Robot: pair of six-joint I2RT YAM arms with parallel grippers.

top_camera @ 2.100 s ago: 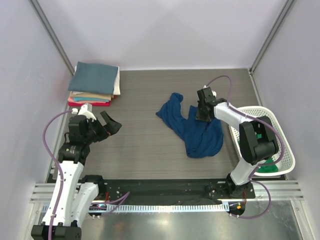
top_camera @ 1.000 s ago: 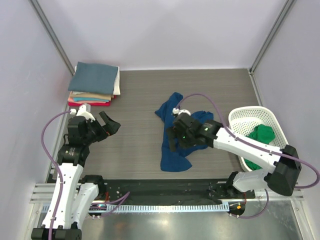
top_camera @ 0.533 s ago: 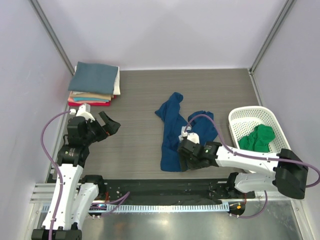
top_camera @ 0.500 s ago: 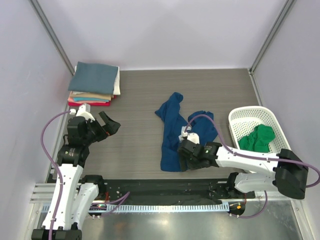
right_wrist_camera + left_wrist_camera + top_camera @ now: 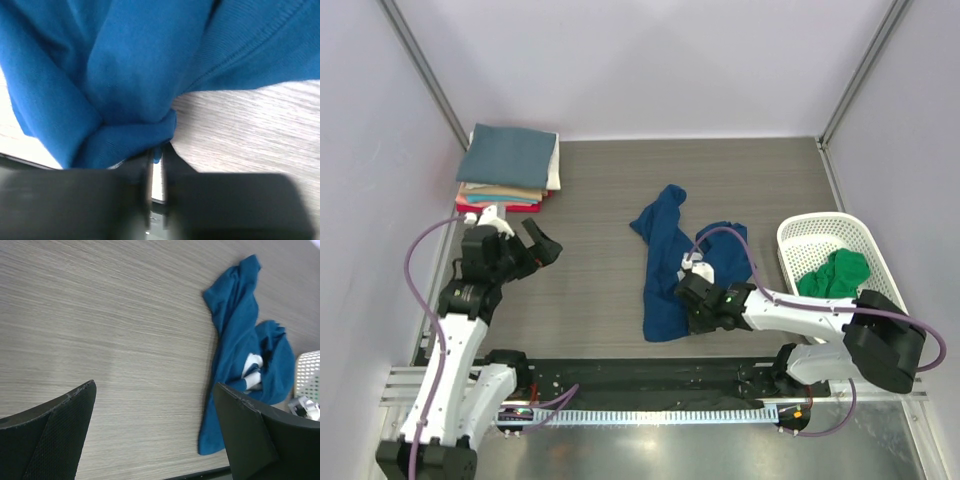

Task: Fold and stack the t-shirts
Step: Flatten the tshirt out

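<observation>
- Our right gripper [image 5: 156, 159] is nearly closed. Its fingers [image 5: 129, 178] pinch a small bunched fold of the blue tee [image 5: 150, 60], and only a thin slit shows between them.
- From above, we see that gripper [image 5: 688, 312] low over the desk [image 5: 600, 190], at the near right edge of the tee.
- The blue tee [image 5: 670, 262] lies crumpled and unfolded in the middle of the desk. A long strip of it runs from far to near, with a bunched lobe on its right side.
- Our left gripper [image 5: 536, 250] is spread wide and holds nothing. It hangs over bare desk, well to the left of the tee.
- Through its wrist camera [image 5: 155, 437] we see only desk between the two fingers, with the tee [image 5: 240, 350] beyond them.
- A stack [image 5: 510, 170] of folded tees sits in the far left corner, with the slate-blue one on top.
- A green tee [image 5: 835, 275] is heaped in the basket [image 5: 820, 226] at the right edge.
</observation>
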